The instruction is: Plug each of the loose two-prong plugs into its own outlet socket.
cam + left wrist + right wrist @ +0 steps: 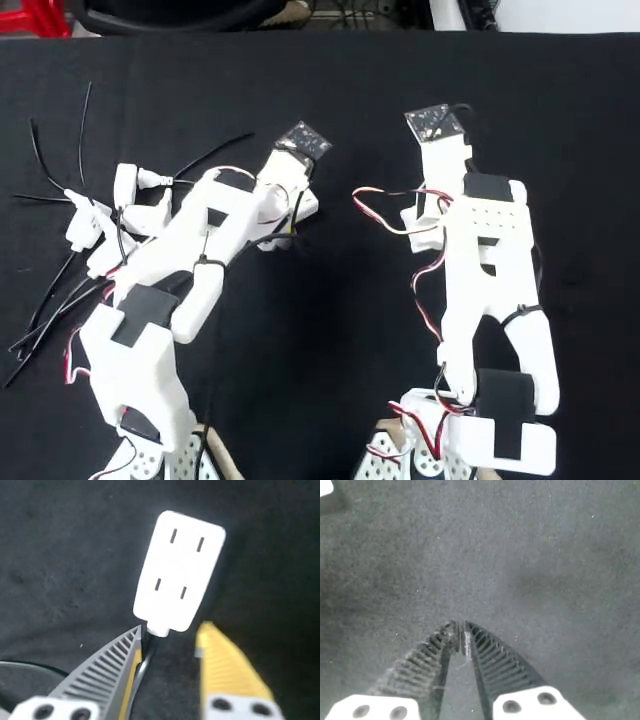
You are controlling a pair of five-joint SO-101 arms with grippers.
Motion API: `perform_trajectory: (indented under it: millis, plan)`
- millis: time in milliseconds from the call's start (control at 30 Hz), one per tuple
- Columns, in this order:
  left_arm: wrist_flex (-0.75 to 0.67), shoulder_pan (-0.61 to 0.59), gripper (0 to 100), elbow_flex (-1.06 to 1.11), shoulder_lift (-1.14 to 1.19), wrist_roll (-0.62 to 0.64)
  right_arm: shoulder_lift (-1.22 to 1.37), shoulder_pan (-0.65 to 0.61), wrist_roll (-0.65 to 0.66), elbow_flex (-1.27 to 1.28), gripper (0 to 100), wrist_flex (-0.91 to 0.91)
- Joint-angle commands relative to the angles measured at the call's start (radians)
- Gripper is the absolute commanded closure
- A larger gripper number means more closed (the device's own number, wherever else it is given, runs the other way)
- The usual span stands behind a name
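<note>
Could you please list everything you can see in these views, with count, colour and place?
outlet block: one, white, flat on the cloth near the table's middle
plugs and sockets: several, count unclear, white, clustered at the table's left side
cords: several, black, spread around that cluster
table cloth: one, black
left gripper: one, grey and yellow fingers, open, either side of the outlet block's cord
right gripper: one, shut, over bare cloth

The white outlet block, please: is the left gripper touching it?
Cannot tell. In the left wrist view the left gripper stands open astride the cord end of the outlet block; the grey fingertip overlaps its neck, but neither contact nor a gap shows plainly.
</note>
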Motion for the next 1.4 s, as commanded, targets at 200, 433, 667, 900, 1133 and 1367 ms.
perform_trajectory:
  millis: [200,433,667,900,1133,1367]
  plan:
    - [0.107,0.01,97,-0.038,-0.017,-0.014,-0.002,0.015,0.003,-0.051,98.4,-0.008]
    - [0.387,-0.001,97,-0.079,-0.017,-0.015,-0.002,0.015,0.003,-0.051,98.4,-0.008]
    - [0.5,0.001,97,-0.005,-0.018,-0.015,-0.002,0.015,0.002,-0.051,98.4,-0.008]
    - [0.496,0.001,97,0.163,-0.19,-0.015,-0.002,-0.02,0.005,-0.047,98.4,-0.008]
    - [0.361,0.001,97,0.492,-0.64,-0.011,-0.002,-0.02,0.005,-0.045,98.4,-0.008]
    - [0.356,-0.042,69,0.653,-0.888,-0.04,-0.002,-0.02,0.006,-0.045,98.4,-0.008]
